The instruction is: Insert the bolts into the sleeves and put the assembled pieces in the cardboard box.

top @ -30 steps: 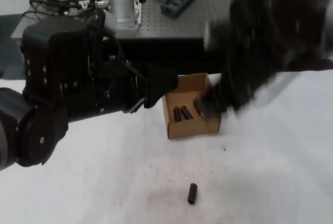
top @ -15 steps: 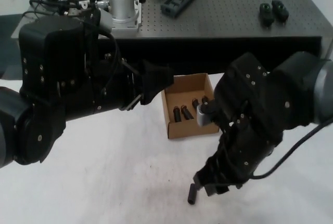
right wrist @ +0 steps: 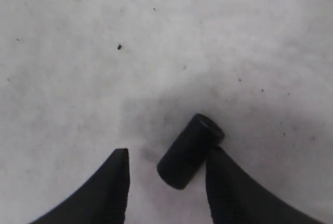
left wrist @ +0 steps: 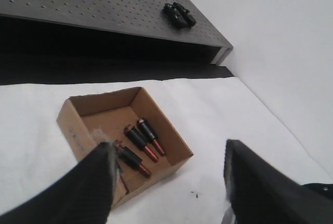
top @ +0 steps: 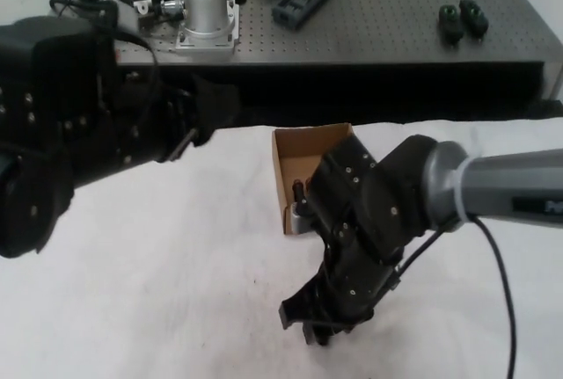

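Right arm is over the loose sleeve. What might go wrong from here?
The sleeve lies askew between the right gripper's open fingers, close to one of them; closing may roll or twist it out. The fingertips appear close to the white cloth, so they may pinch it too.

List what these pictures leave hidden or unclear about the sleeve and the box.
- High view: the right gripper covers the sleeve; its arm hides most of the inside of the cardboard box.
- Left wrist view: a finger of the left gripper covers the box's near corner, so the assembled pieces cannot be fully counted.
- Right wrist view: finger-to-sleeve contact cannot be told.
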### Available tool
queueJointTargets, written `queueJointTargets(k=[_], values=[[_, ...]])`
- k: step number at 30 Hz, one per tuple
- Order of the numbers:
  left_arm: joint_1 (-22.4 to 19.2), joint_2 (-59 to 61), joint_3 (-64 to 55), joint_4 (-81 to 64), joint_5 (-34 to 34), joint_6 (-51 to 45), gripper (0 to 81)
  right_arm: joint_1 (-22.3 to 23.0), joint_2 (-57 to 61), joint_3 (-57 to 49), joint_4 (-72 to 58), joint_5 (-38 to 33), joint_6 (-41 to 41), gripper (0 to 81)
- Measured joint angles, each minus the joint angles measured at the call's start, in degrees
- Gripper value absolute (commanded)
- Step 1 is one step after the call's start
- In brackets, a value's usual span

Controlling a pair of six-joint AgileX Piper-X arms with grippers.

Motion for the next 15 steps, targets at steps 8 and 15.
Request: queueJointTargets(k=[8, 15], values=[[0.4, -0.4, 0.0, 0.4, 0.6, 0.0, 44.1, 0.0, 2.4, -0.4, -0.9, 0.7, 1.5, 27.0], [0.4, -0.4, 0.0, 0.4, 1.7, 0.0, 44.1, 0.0, 2.4, -0.4, -2.7, 1.3, 1.8, 2.9]])
